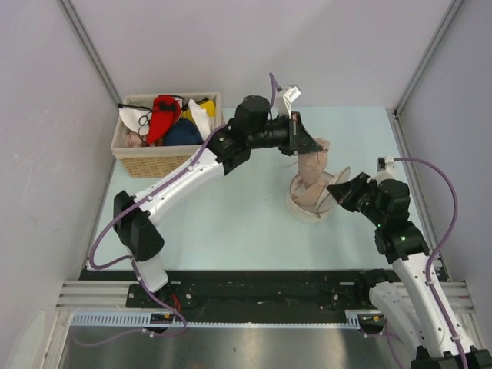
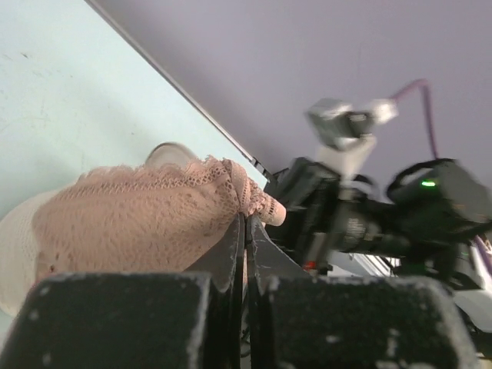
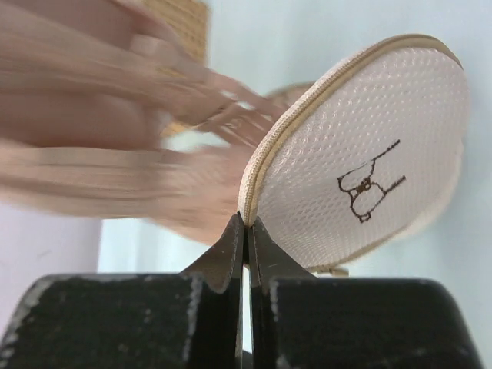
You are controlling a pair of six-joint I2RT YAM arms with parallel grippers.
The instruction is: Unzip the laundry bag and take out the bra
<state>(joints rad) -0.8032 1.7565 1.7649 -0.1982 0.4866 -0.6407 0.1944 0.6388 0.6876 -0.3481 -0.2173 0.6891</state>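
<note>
The cream mesh laundry bag (image 1: 306, 207) stands open at the table's right middle. Its round lid (image 3: 361, 154), with the dark bra drawing, is tipped up. My right gripper (image 3: 245, 223) is shut on the lid's zipper rim and also shows in the top view (image 1: 336, 188). My left gripper (image 1: 314, 143) is shut on a pale pink lace bra (image 1: 314, 171) and holds it up out of the bag's mouth. In the left wrist view the lace (image 2: 138, 223) is pinched at the gripper (image 2: 247, 219). A bright red bra (image 1: 161, 115) lies in the basket.
A wicker basket (image 1: 154, 163) with several bras stands at the back left. The right arm (image 2: 400, 215) is close in front of my left gripper. Grey walls close in the back and sides. The pink bra is blurred in the right wrist view (image 3: 115, 177).
</note>
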